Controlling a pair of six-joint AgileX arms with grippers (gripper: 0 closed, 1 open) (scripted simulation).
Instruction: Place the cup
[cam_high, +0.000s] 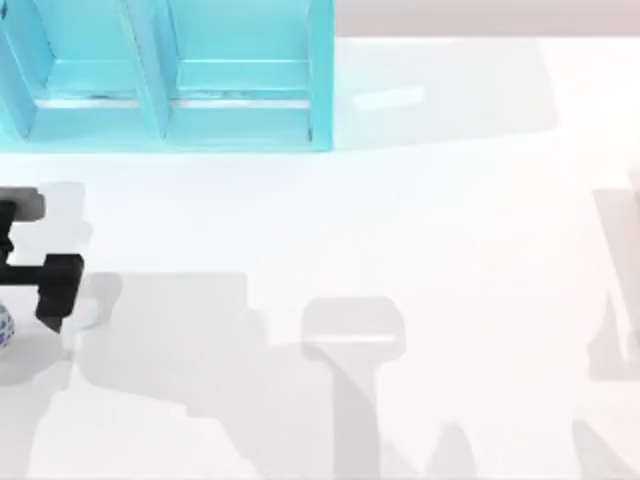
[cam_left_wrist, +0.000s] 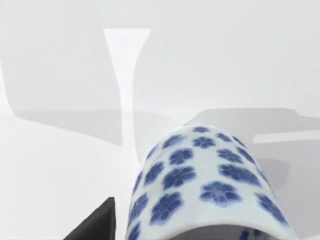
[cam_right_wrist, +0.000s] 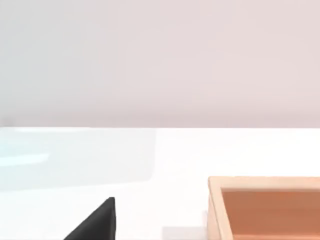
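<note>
The left gripper (cam_high: 40, 290) sits at nine o'clock on the table (cam_high: 400, 250), right by the cup (cam_left_wrist: 205, 185). I cannot tell whether it grips the cup. Placing looks barely begun, judging by the shelf (cam_high: 170, 80) far off at eleven o'clock.

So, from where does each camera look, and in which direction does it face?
Top view: above the table, looking down; left gripper and turquoise shelf show.
Left wrist view: on the left arm, facing the cup; one dark finger shows.
Right wrist view: on the right arm, facing a wooden box.
Shared: the cup.
</note>
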